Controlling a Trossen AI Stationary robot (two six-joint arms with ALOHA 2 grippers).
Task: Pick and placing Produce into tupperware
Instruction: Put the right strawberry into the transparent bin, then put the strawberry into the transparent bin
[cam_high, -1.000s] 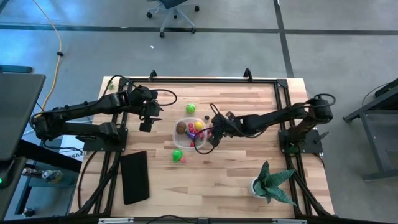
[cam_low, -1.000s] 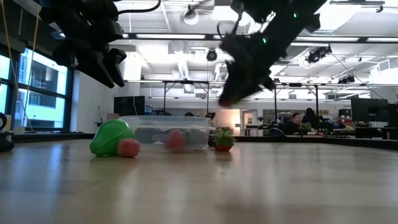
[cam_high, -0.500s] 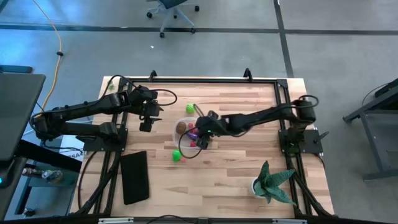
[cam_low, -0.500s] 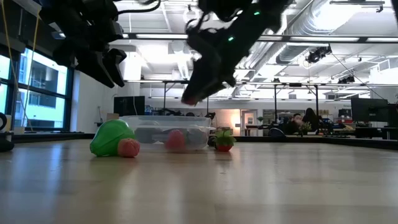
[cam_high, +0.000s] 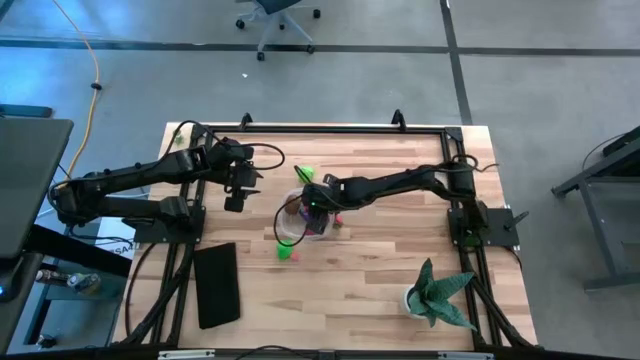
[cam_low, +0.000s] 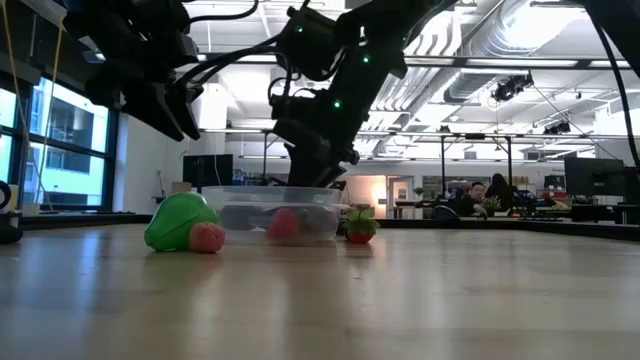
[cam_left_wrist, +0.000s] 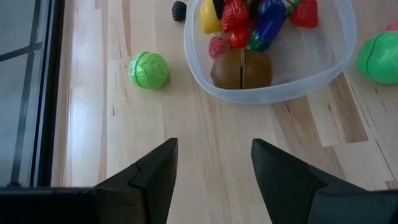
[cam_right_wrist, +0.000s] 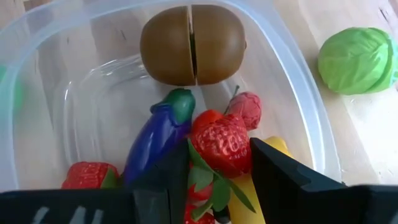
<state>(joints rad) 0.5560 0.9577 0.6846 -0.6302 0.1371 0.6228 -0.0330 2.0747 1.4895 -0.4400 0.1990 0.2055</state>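
Right gripper (cam_right_wrist: 211, 180) hangs over the clear squarish plastic tub (cam_right_wrist: 298, 118) mid-table, fingers clamped on a red toy strawberry with green leaves (cam_right_wrist: 225, 144), held just above the tub's contents. Inside the tub: brown split kiwi (cam_right_wrist: 191, 45), purple eggplant with green cap (cam_right_wrist: 160, 138), small pink raspberry (cam_right_wrist: 245, 109), yellow piece (cam_right_wrist: 273, 149), another strawberry (cam_right_wrist: 87, 174). A green round cabbage (cam_right_wrist: 357, 60) lies on the wooden table (cam_high: 400, 270) just beside the tub. Left gripper (cam_left_wrist: 213, 165) hovers off to the tub's side, fingers apart, nothing between them. A green pear-shaped toy sits on the tub's near side, with a small pink fruit (cam_low: 207, 237) touching it.
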